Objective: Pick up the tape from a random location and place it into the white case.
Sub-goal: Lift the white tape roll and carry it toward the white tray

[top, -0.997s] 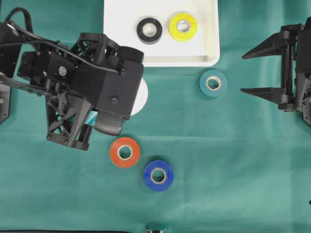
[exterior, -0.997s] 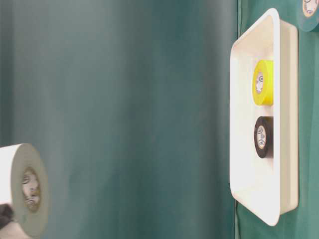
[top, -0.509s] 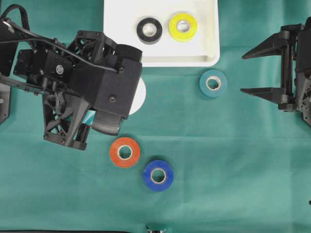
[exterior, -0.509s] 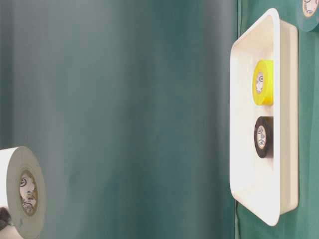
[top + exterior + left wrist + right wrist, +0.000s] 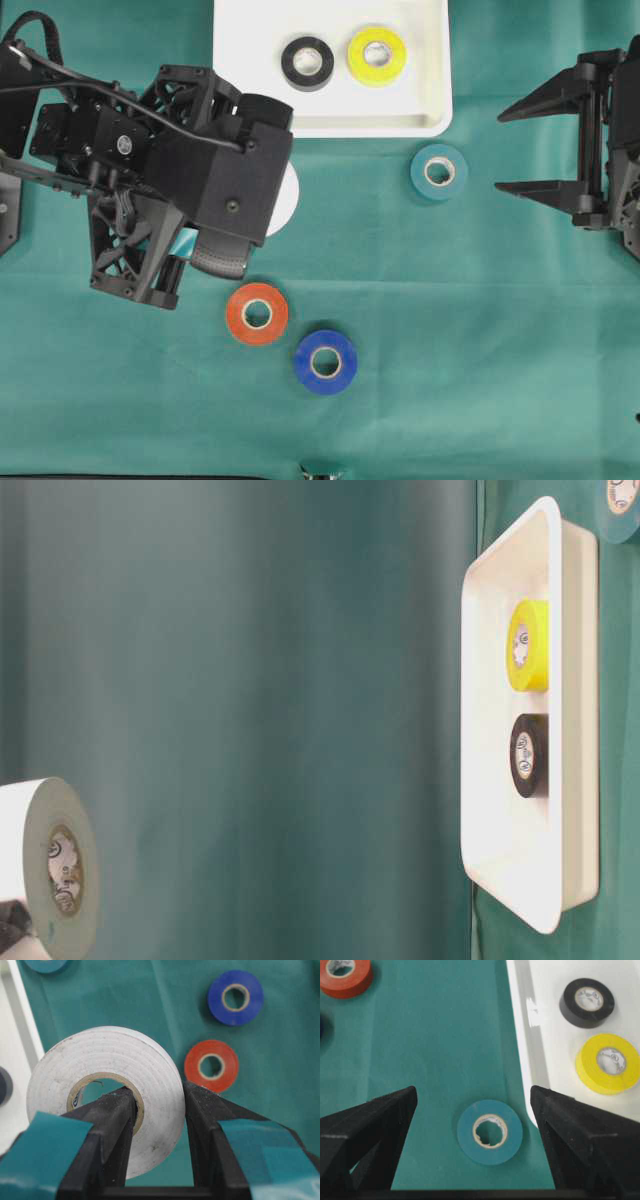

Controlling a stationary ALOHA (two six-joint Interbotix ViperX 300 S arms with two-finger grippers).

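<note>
1. Grip: the left gripper (image 5: 159,1110) is clamped on the white tape (image 5: 107,1092), one finger through the core and the other against the outer wrap, so the roll's wall is pinched and it hangs clear of the green cloth (image 5: 450,330).
2. Place: in the overhead view the roll peeks out from under the left arm, just near of the white case (image 5: 425,120), which already holds the black tape (image 5: 307,62) and yellow tape (image 5: 377,55).
3. Idle tool: the right gripper (image 5: 545,145) stands wide apart at the right, holding nothing, with the teal tape (image 5: 438,172) to its left.
4. Pointing: a ring has no long axis; the white tape's hole faces mostly up and down in the table-level view, so it is carried roughly flat, tilted.
5. Judgement: this carry suits a drop over the rim.
</note>
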